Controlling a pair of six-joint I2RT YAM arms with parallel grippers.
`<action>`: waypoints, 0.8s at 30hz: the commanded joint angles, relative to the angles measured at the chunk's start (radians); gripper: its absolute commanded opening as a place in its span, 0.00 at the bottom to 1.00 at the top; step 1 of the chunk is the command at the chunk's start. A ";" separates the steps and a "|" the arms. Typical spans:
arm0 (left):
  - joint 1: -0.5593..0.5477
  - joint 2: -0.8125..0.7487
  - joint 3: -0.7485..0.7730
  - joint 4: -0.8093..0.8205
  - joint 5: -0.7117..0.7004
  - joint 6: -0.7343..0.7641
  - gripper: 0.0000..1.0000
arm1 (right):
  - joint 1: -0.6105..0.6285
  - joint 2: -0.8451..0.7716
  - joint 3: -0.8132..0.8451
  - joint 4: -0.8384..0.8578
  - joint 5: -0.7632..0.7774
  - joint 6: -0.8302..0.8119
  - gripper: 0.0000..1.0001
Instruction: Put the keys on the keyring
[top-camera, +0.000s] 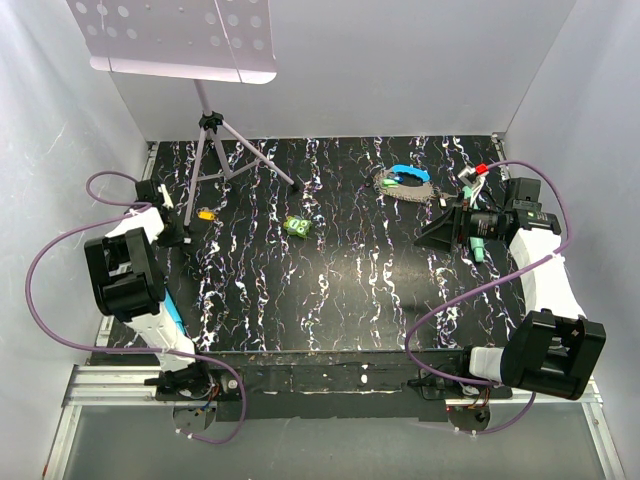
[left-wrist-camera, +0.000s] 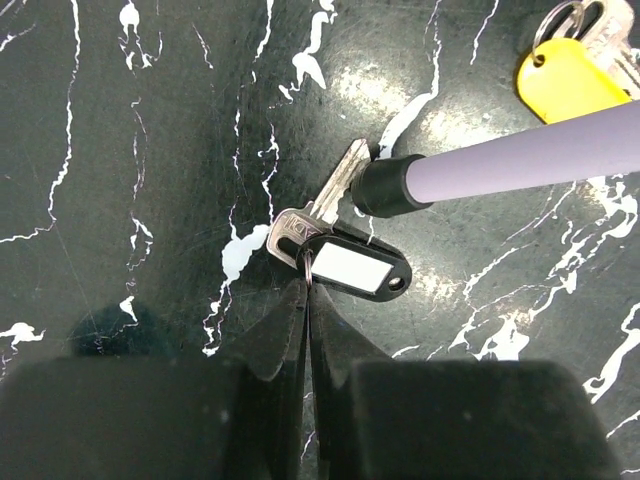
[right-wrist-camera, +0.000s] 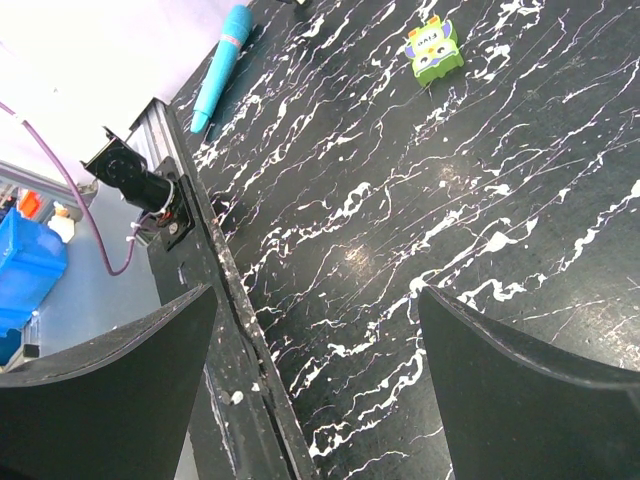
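A silver key (left-wrist-camera: 335, 190) with a black tag (left-wrist-camera: 352, 268) lies on the black marbled table. My left gripper (left-wrist-camera: 308, 285) is shut, and the key's small ring is pinched between its tips. In the top view the left gripper (top-camera: 170, 235) is at the far left. A second key with a yellow tag (left-wrist-camera: 570, 75) lies beyond it (top-camera: 206, 213). The keyring (top-camera: 405, 182), a grey beaded chain loop with a blue clip, lies at the back right. My right gripper (top-camera: 435, 232) hangs just in front of the keyring, open and holding nothing (right-wrist-camera: 315, 290).
A tripod stand (top-camera: 215, 150) carries a perforated tray, and one rubber foot (left-wrist-camera: 390, 185) rests against the key's blade. A green toy (top-camera: 296, 227) (right-wrist-camera: 433, 50) sits mid-table. A teal marker (right-wrist-camera: 222, 65) lies near the front left edge. White walls enclose the table.
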 joint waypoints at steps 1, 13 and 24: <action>0.006 -0.092 0.000 0.007 0.013 0.009 0.00 | -0.003 0.003 0.046 -0.018 -0.034 -0.015 0.90; -0.002 -0.359 -0.195 -0.034 0.193 -0.048 0.00 | -0.001 -0.011 0.055 -0.040 -0.049 -0.034 0.90; -0.301 -0.591 -0.262 -0.128 0.277 -0.088 0.00 | -0.001 -0.005 0.050 -0.049 -0.040 -0.053 0.90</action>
